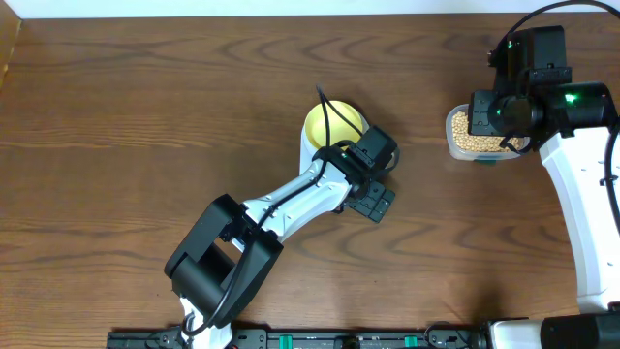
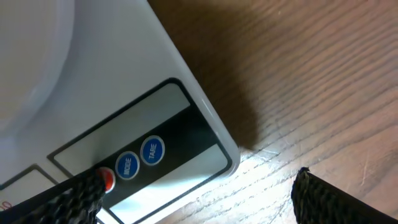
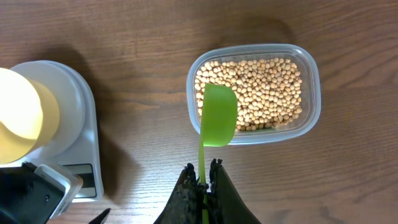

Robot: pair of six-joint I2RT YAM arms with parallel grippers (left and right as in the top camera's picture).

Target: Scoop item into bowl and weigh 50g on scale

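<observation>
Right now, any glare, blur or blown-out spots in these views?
Left wrist: scale soft, too close, glare below its blue buttons. Right wrist: bowl blown out, beans and green scoop sharp. Overhead: even light, left arm mostly hides the scale.

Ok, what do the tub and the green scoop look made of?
The tub looks like cloudy, translucent plastic: its wall and rim look milky. The scoop is probably moulded plastic with a smooth, satin finish: uniform bright green, with a thin flat handle.
</observation>
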